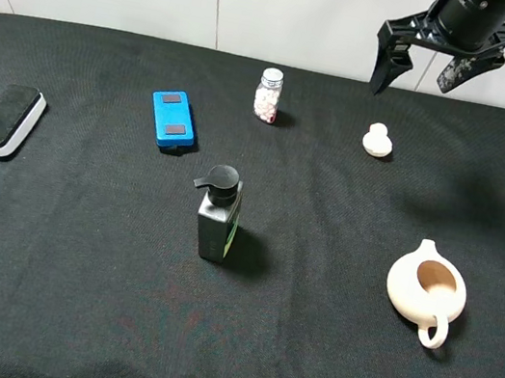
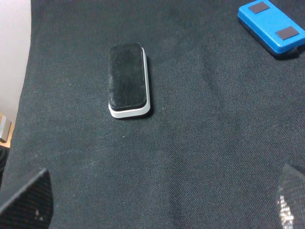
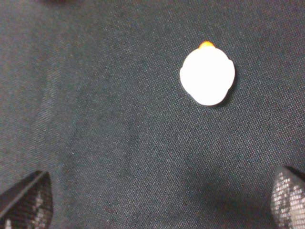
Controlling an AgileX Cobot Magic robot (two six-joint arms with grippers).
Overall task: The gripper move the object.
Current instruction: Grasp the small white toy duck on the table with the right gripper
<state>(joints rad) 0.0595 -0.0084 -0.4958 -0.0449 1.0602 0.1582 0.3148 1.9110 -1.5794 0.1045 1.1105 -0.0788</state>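
The small white toy duck with an orange beak (image 1: 377, 139) lies on the black cloth at the back right; it also shows in the right wrist view (image 3: 208, 76). My right gripper (image 1: 421, 74) hangs open and empty in the air above and just behind the duck, apart from it. Its fingertips (image 3: 26, 200) show at the lower corners of the right wrist view. My left gripper (image 2: 157, 200) is open and empty over the left of the table; its fingertips (image 2: 28, 202) show in the left wrist view. It is out of the exterior view.
A cream teapot (image 1: 427, 289) without its lid stands front right. A small pill bottle (image 1: 268, 95) stands at the back middle. A black pump bottle (image 1: 218, 214) stands in the middle. A blue box (image 1: 173, 120) and a black-and-white eraser (image 1: 6, 120) lie left.
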